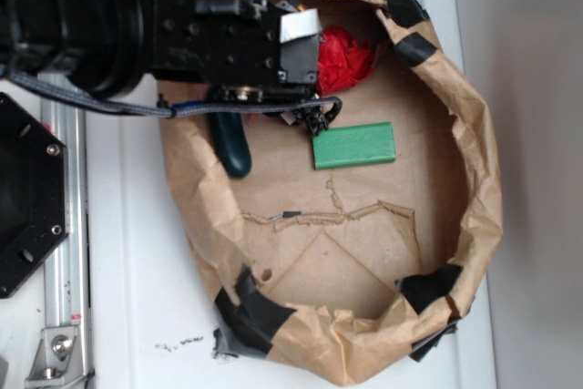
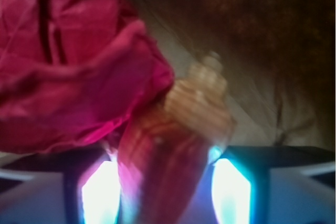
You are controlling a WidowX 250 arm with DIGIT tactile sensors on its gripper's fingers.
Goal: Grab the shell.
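In the wrist view the shell (image 2: 194,114), orange-tan with ribbed whorls, lies lengthwise between my fingers with its blunt spiral end pointing away. My gripper (image 2: 165,182) is shut on it: the shell fills the whole gap between the two glowing pads (image 2: 100,192). Crumpled red paper (image 2: 68,66) presses against the shell's left side. In the exterior view the gripper (image 1: 305,47) sits at the back of the paper-lined basin, right against the red paper (image 1: 346,54), and the arm hides the shell.
A green block (image 1: 355,145) lies near the basin's middle. A dark green capsule (image 1: 232,148) lies under the arm at the left. The brown paper wall (image 1: 478,179), taped with black, rings the floor. A black mount (image 1: 27,198) stands outside on the left.
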